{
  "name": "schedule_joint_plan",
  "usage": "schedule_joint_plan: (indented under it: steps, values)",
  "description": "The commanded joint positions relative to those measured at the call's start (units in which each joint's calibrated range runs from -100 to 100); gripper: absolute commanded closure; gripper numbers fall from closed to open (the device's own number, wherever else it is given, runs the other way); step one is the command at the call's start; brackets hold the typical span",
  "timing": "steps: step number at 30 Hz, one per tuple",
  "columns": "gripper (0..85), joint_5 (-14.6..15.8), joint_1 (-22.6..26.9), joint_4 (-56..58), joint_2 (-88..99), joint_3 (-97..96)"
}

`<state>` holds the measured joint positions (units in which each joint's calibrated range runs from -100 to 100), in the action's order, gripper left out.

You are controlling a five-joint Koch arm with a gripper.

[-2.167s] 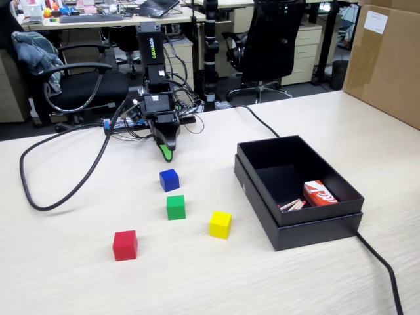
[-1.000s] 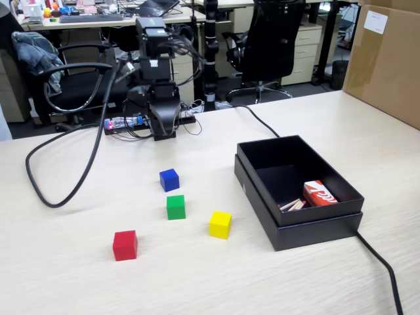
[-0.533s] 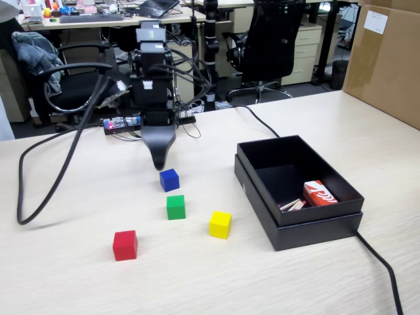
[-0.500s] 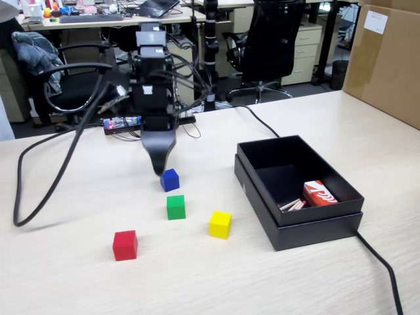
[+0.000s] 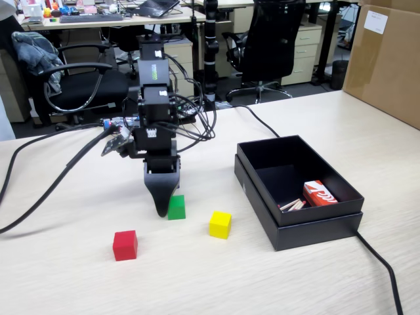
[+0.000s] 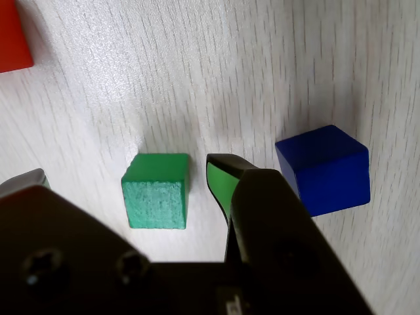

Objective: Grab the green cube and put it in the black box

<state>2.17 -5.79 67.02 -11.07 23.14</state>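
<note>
1. Green cube (image 6: 155,200) sits on the pale wood-grain table (image 5: 79,282), and in the wrist view we see it between the two jaws: the green-faced tip to its right and a grey tip at the left edge of the picture.
2. We read the gripper (image 6: 125,178) as released, with the jaws spread wider than the cube and a strip of bare table between the cube and the green-faced tip.
3. In the fixed view the gripper (image 5: 163,209) points down just left of the green cube (image 5: 176,207), and its tip hides the cube's left edge.
4. We see the blue cube (image 6: 324,168) only in the wrist view, just right of the green-faced tip.
5. A yellow cube (image 5: 220,224) lies right of the green one; a red cube (image 5: 125,245) lies lower left.
6. We find the black box (image 5: 295,226) well to the right, open, holding a red-and-white packet (image 5: 319,193) and some thin sticks (image 5: 291,205); the packet's print is too small to read.
7. A green label runs down the arm's upper link (image 5: 153,69); we cannot read it.
</note>
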Motion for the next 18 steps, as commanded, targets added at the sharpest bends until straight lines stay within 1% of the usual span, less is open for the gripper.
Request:
schedule_joint_plan:
  steps: [1,5,9,13,14,15,17,18]
  values:
    - [38.4,0.1,0.3,-0.1,-0.5,4.3]
    - [38.7,0.0,0.6,-0.1,-2.3,4.1]
    - [43.1,0.0,0.8,-0.1,-3.7,4.2]
    - [44.2,0.0,1.1,-0.1,-5.1,4.1]
    - [48.9,0.0,1.2,-0.2,-5.2,4.3]
    - [50.5,0.0,1.2,-0.4,-5.4,4.4]
    - [58.0,0.0,1.3,-1.1,-6.1,5.0]
    - [62.9,0.0,1.3,-1.3,-6.2,5.1]
